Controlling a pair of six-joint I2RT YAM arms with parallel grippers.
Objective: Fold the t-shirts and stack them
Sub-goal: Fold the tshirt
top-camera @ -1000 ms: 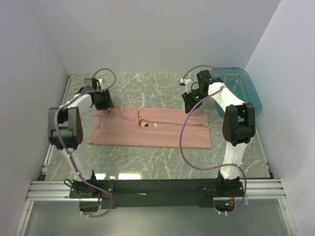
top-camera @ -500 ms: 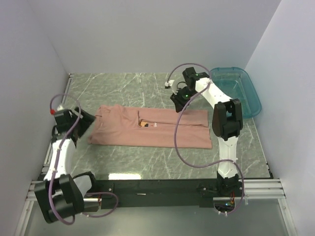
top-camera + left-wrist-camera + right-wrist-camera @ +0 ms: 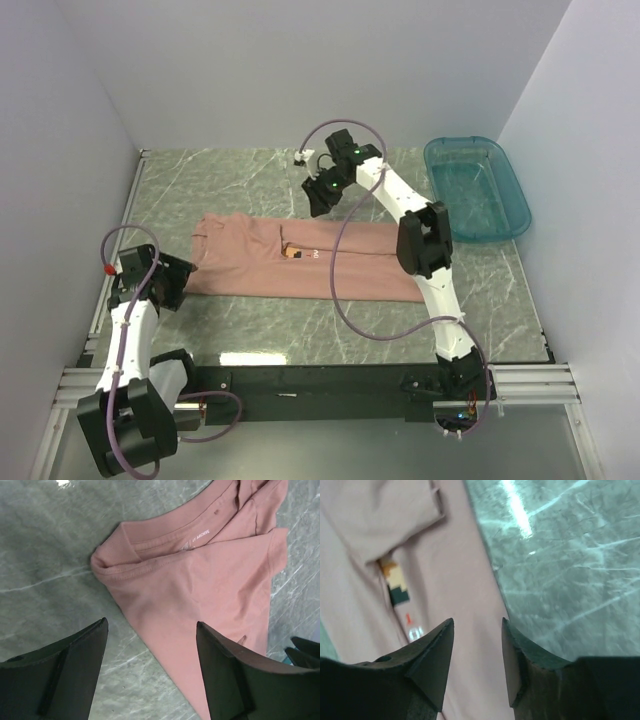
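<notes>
— How is the left gripper (image 3: 150,630) shown?

— Its fingers (image 3: 65,675) are spread wide and nothing is held. A dusty pink t-shirt (image 3: 210,575) is seen lying flat just beyond the fingertips and under the right-hand finger, with its collar (image 3: 125,562) ahead of the gap. Bare marbled table (image 3: 45,555) is seen beyond the left-hand finger.

— And the right gripper (image 3: 477,625)?

— A narrow gap is kept between its fingers, and nothing is gripped. The shirt's long edge is seen running through that gap. Pink cloth and a strip of pixel print (image 3: 395,585) lie to the left of the fingers, and shiny table to the right.

— Is anything in the way?

— In the top view, the shirt is crossed by a purple cable (image 3: 335,265) looping from the right arm, and its far end is partly covered by that arm. A teal tub (image 3: 513,190) is set well apart, off to the right of those fingers.
</notes>
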